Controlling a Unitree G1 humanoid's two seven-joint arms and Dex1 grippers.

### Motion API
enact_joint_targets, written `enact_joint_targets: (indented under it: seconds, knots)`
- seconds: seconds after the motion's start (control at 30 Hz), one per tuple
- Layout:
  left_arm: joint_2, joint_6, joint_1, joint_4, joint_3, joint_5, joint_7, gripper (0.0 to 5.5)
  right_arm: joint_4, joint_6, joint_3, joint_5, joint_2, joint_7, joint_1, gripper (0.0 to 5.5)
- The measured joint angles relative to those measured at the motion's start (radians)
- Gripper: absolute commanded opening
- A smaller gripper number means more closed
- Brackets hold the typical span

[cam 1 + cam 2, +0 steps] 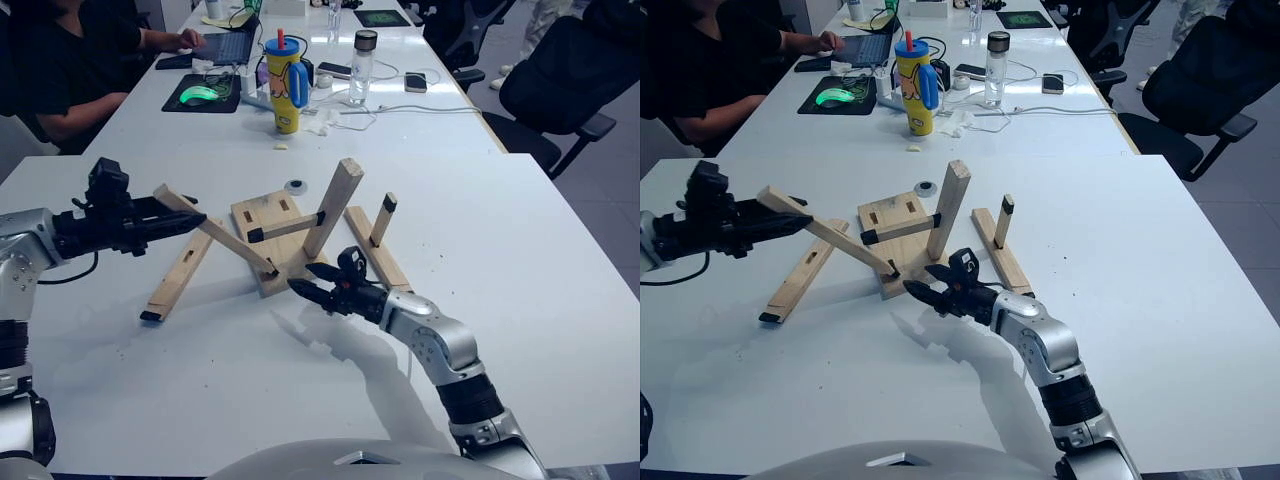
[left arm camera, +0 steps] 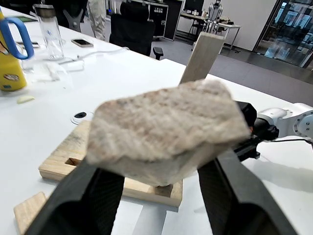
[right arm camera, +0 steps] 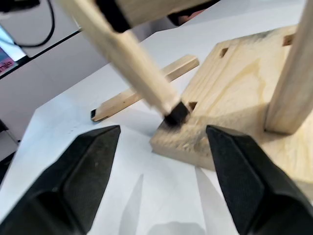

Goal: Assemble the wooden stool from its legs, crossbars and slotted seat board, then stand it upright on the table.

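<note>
Gripping the leg (image 1: 235,245): left pincer (image 1: 188,222), clamped on its top end; black tip down at a corner slot of the seat board (image 1: 258,213)
Right pincer (image 1: 303,278): spread wide, holding nothing; just off the board's near edge
Seat board: flat on the counter (image 1: 520,260); one upright leg (image 1: 335,205) already in
Risk: probably a skidding board, nothing bracing it; missed slot, toppled upright leg

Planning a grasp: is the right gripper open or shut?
Open: the right gripper has black fingers spread wide, gripping nothing, beside the pale wooden slotted seat board.
</note>
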Motion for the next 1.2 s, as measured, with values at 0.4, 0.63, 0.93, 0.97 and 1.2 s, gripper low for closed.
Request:
enact_joint_targets:
  seconds: [0.4,0.63,0.93,0.97,1.2]
  knots:
    - [0.03,-0.063,-0.197,0.122,-0.142,0.149,-0.119,2.12,0.192,-0.141,0.083,-0.194,0.038,-0.05,-0.022,3.27]
    - [0.043,-0.073,-0.298,0.141,-0.223,0.228,-0.176,2.12,0.224,-0.229,0.055,-0.215,0.092,-0.062,-0.058,3.27]
    - [0.041,-0.133,-0.352,0.213,-0.269,0.296,-0.197,2.12,0.229,-0.253,0.035,-0.218,0.127,-0.068,-0.065,3.27]
    - [0.041,-0.143,-0.357,0.228,-0.274,0.309,-0.197,2.12,0.253,-0.258,0.032,-0.223,0.132,-0.076,-0.077,3.27]
    - [0.037,-0.167,-0.377,0.271,-0.298,0.357,-0.198,2.12,0.414,-0.301,0.008,-0.286,0.156,-0.145,-0.156,3.27]
